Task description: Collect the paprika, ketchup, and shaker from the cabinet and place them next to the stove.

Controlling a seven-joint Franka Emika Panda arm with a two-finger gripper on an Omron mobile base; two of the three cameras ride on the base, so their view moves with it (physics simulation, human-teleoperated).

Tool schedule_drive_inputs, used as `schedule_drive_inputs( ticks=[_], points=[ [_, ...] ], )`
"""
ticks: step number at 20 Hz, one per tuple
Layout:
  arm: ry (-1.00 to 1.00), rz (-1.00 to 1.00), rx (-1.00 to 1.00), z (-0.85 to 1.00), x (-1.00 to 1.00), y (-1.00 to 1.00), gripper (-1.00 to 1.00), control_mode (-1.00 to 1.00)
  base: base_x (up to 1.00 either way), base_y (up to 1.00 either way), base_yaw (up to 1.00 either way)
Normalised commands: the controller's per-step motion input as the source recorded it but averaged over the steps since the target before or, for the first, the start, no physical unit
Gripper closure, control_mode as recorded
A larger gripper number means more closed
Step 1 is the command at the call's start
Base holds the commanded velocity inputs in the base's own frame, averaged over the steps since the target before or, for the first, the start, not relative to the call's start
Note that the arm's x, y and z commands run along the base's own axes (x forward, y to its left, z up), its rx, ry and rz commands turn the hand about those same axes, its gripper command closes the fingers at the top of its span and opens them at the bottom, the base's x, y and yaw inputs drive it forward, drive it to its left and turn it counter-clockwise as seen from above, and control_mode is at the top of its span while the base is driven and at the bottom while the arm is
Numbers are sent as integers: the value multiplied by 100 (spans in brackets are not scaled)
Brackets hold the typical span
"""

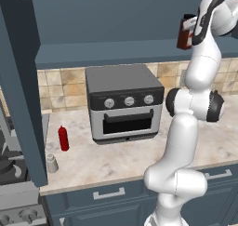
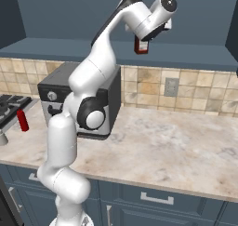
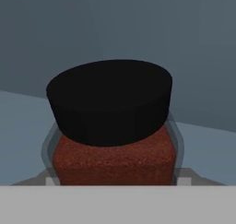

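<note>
My gripper (image 2: 142, 40) is up at the dark blue-grey cabinet (image 2: 65, 16), shut on the paprika (image 2: 141, 47), a reddish-brown jar that hangs slightly tilted at the open shelf. In the hand view the paprika (image 3: 115, 161) with its black cap sits close between the fingers. The slim red ketchup (image 1: 63, 138) stands on the counter beside the stove (image 1: 14, 176), and the small pale shaker (image 1: 52, 163) stands just in front of it. From the right base view the ketchup (image 2: 22, 120) is at the far left, next to the stove (image 2: 9, 106).
A silver three-knob toaster oven (image 1: 123, 102) stands on the marble counter (image 1: 125, 157) against the tiled wall, right of the ketchup. Blue drawers with white handles (image 1: 109, 193) run below the counter. A dark cabinet side panel (image 1: 23, 104) hangs by the stove.
</note>
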Motion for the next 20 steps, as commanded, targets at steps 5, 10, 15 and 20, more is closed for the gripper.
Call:
schedule_drive_inputs(
  ticks=[5, 10, 15, 20],
  points=[
    [-2, 5, 0, -11, -30, 0, 100, -100, 0, 0, 0],
    [-3, 15, 0, -32, -77, 4, 100, -100, 0, 0, 0],
    [-1, 21, 0, -52, -92, 30, 100, -100, 0, 0, 0],
    [0, 24, -1, -63, -87, 58, 100, -100, 0, 0, 0]
  ],
)
